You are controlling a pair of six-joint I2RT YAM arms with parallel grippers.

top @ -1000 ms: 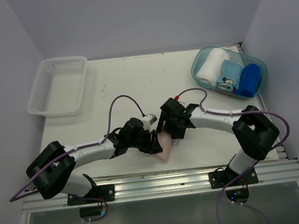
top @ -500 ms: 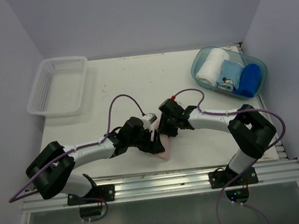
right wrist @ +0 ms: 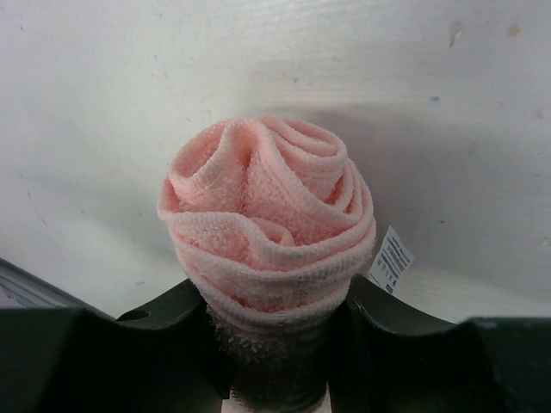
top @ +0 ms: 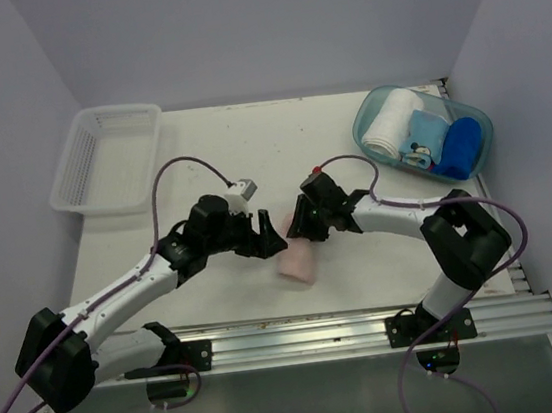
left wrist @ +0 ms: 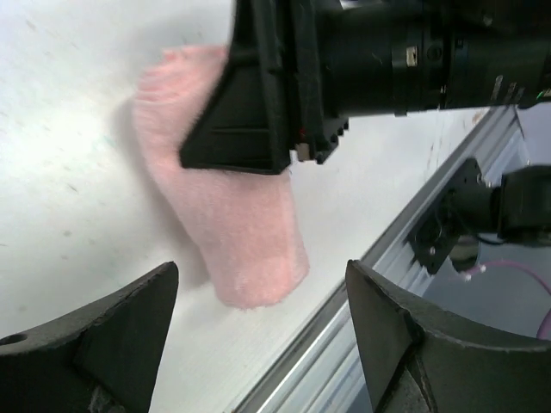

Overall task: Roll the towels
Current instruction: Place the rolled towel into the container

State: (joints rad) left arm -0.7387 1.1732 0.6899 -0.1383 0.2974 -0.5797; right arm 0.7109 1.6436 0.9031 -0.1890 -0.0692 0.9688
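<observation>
Pink towel roll (top: 296, 261) is laid near the worktop (top: 249, 149) front edge, far end pinched in the right claw (top: 304, 228), long axis running nearward. The left claw (top: 265, 238) is held wide open, empty, alongside.

White table (top: 248, 139), 3 pale lilac walls (top: 264, 27), alu rail (top: 301, 330) nr front
</observation>
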